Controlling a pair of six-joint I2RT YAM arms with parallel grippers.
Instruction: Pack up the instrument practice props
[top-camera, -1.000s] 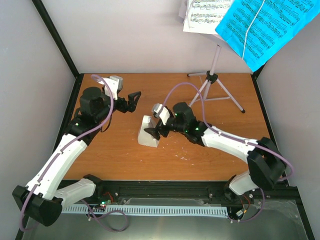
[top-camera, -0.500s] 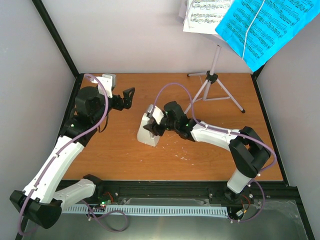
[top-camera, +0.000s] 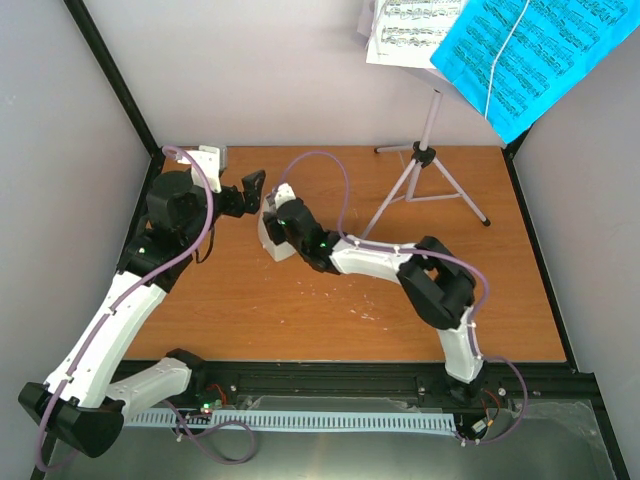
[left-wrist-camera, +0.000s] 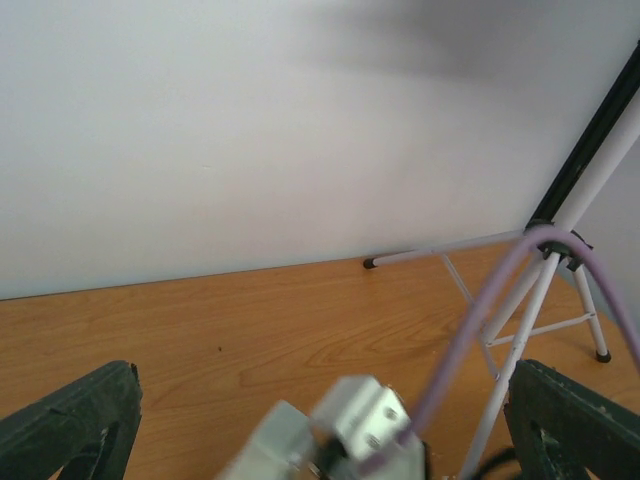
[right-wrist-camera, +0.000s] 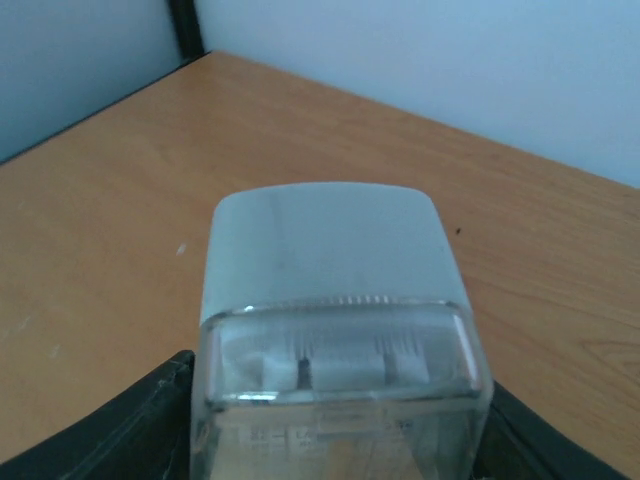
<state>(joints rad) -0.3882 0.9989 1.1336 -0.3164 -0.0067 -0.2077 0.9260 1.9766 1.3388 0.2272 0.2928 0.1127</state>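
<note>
The small white metronome (top-camera: 268, 243) with its clear cover sits between the fingers of my right gripper (top-camera: 282, 226), which is shut on its sides. In the right wrist view the metronome (right-wrist-camera: 330, 300) fills the middle, with a dark fingertip (right-wrist-camera: 120, 435) at each lower corner. I cannot tell whether it is lifted off the table. My left gripper (top-camera: 255, 190) stands open just behind it, holding nothing. The lilac tripod music stand (top-camera: 420, 158) stands at the back right, carrying white sheet music (top-camera: 412, 30) and blue sheet music (top-camera: 530, 50).
The wooden table (top-camera: 300, 310) is boxed in by grey walls with black corner posts (top-camera: 110, 75). In the left wrist view my open left gripper (left-wrist-camera: 325, 425) frames the right arm's blurred white wrist block (left-wrist-camera: 350, 430), its purple cable (left-wrist-camera: 480, 320), and the stand's legs (left-wrist-camera: 545, 290).
My right gripper closed on the metronome and carried it back and left towards the left gripper. The left gripper shifted slightly back and stayed open.
</note>
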